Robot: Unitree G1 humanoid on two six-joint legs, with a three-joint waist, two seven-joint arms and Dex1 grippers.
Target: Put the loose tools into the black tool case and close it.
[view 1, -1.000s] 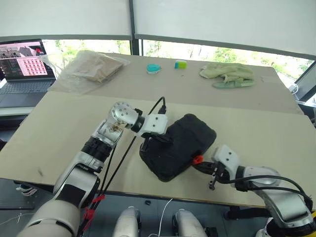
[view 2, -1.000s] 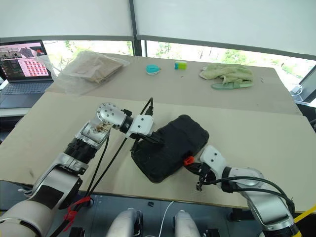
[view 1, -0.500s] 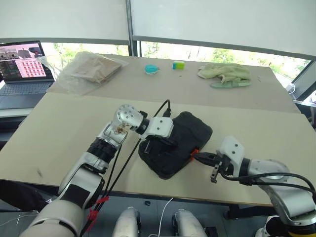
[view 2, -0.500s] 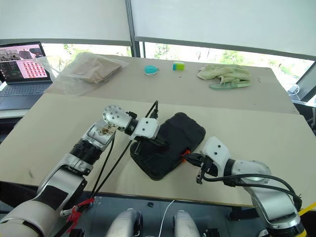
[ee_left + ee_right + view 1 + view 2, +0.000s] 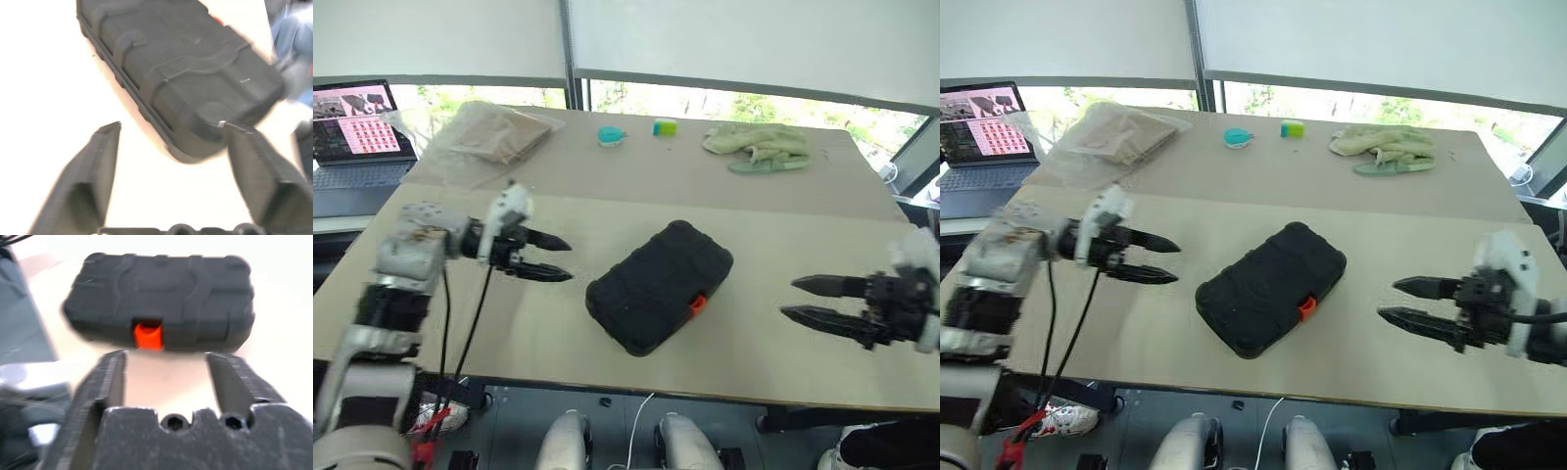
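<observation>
The black tool case [image 5: 661, 284] lies closed on the table's near half, its orange latch [image 5: 697, 305] facing the front right. The loose tools are out of view. My left gripper [image 5: 562, 260] hovers to the case's left, open and empty, fingers pointing at it. My right gripper [image 5: 791, 299] is off to the case's right, open and empty as well. In the left wrist view the case [image 5: 181, 73] lies beyond the spread fingers [image 5: 93, 176]. In the right wrist view the case [image 5: 161, 301] and its latch [image 5: 147, 335] sit ahead of the parted fingers [image 5: 110, 379].
A laptop [image 5: 357, 127] stands at the far left. A clear bag with beige cloth [image 5: 489, 137], a teal object [image 5: 611, 135], a green-blue block [image 5: 664, 126] and a pale green cloth [image 5: 759, 147] lie along the back. The table's front edge [image 5: 636, 392] is close to the case.
Both grippers have left the case and drawn apart, left to the left, right to the right and up. Both have gone from shut to open. The case stays shut.
</observation>
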